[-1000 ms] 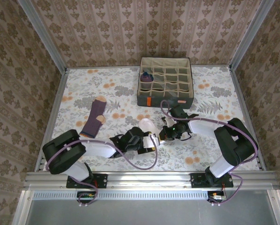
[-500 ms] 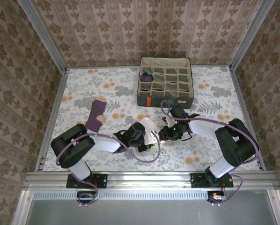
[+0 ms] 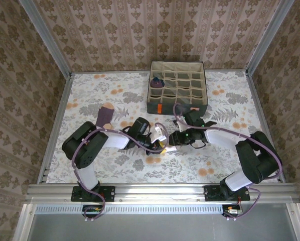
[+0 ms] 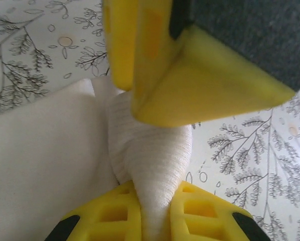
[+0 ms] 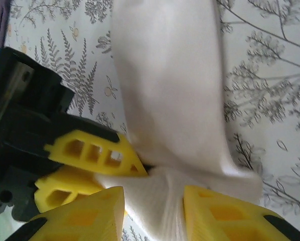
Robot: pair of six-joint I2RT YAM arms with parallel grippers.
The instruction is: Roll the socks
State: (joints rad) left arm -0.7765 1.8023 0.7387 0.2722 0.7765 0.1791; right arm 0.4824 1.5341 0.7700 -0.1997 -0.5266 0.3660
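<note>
Between the two arms at mid-table, the left gripper [image 4: 155, 197] is clamped tight on a gathered end of the white sock [image 5: 170, 85]. The ribbed fabric is squeezed into a thin fold between its yellow fingers [image 4: 210, 216]; a second ago those jaws stood apart. The right gripper [image 5: 154, 201] has gone the other way. It was pinched closed a second ago, and its jaws now stand partly apart with the sock's bunched end lying between them. The two sets of yellow fingertips nearly touch, facing each other across the same end of the sock. The rest of the sock lies on the flowered table [image 3: 230, 150], stretching away from the right wrist camera.

Seen from above, the left arm has swung away from the near edge since the earlier frames. Its forearm lay low and pointed right; now it angles in from farther up the table, and the arm covers the near part of the purple sock [image 3: 106, 114], leaving the far end showing. Less of the white sock shows between the grippers than before. The right arm has shifted only slightly. The grey box [image 3: 180, 107] at the far side sits where it was, with a rolled sock [image 3: 156, 81] in a cell at its left.
</note>
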